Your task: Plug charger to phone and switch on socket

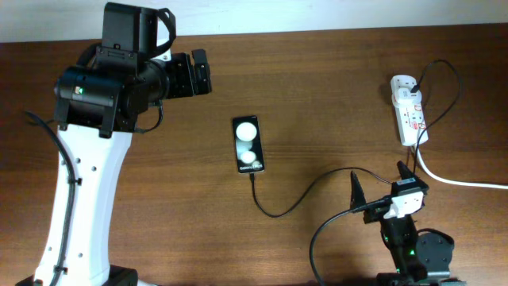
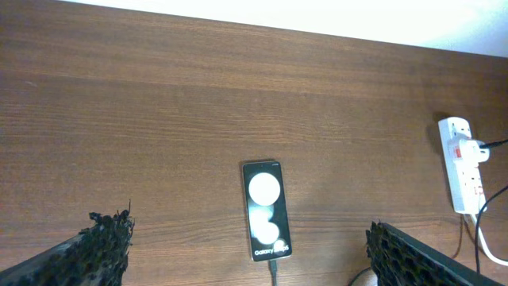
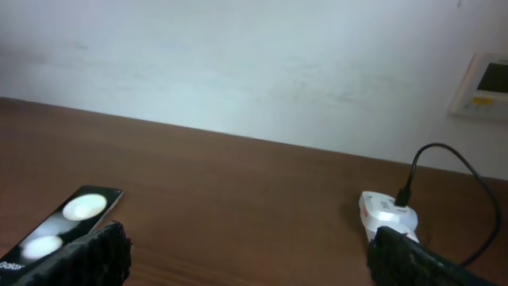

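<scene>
While both arms sit back from the phone [image 1: 248,145], we note it lies flat mid-worktop [image 1: 333,71]. The charger [image 1: 279,214] tip meets the phone's near end, and its cable curls rightward. The socket [image 1: 409,111] lies well apart at the far right. Left claw [image 1: 205,73]: fingers spread, empty. Right claw [image 1: 381,183]: fingers spread, above the cable.

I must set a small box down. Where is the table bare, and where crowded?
Bare wood lies between the slim black phone and the white power strip, also between phone and white left arm. Crowded: lower right, around the thin black charger cable, thick white cord and right gripper.
</scene>
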Motion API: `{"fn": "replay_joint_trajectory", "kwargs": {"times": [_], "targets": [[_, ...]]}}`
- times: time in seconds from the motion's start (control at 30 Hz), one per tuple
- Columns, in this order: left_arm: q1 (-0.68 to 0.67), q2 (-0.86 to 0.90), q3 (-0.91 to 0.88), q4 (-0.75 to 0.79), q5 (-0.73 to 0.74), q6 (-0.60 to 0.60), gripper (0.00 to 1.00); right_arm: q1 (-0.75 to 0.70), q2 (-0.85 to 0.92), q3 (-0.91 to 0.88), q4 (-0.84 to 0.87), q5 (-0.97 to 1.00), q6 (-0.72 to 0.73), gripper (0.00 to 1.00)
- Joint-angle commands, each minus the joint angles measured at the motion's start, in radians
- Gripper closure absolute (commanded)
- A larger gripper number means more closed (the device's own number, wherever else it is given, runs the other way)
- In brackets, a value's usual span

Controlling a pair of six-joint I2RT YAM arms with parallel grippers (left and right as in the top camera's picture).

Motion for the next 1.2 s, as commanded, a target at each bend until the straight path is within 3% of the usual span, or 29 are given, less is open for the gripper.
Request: {"fn": "replay_joint_trajectory", "kwargs": {"times": [0.0, 0.23, 0.33, 0.43, 1.0, 1.17], "targets": [[0.006, -0.006, 0.008, 0.001, -0.008, -0.002, 0.01, 0.007, -0.039, -0.019, 0.009, -0.015, -0.006, 0.01], [0.006, -0.006, 0.008, 0.001, -0.008, -0.002, 0.01, 0.007, -0.039, -0.118, 0.209, -0.016, -0.006, 0.01], [0.006, -0.006, 0.008, 0.001, -0.008, -0.002, 0.01, 0.007, -0.039, -0.117, 0.193, -0.016, -0.006, 0.01], [0.006, -0.006, 0.008, 0.001, -0.008, -0.002, 0.01, 0.007, -0.039, -0.117, 0.029, -0.016, -0.002, 0.01], [0.006, -0.006, 0.008, 0.001, -0.008, -0.002, 0.01, 0.007, -0.038, -0.117, 0.035, -0.023, -0.003, 0.01], [0.006, -0.004, 0.008, -0.043, -0.078, -0.002, 0.01, 0.007, -0.038, -0.117, 0.035, -0.023, -0.003, 0.01]]}}
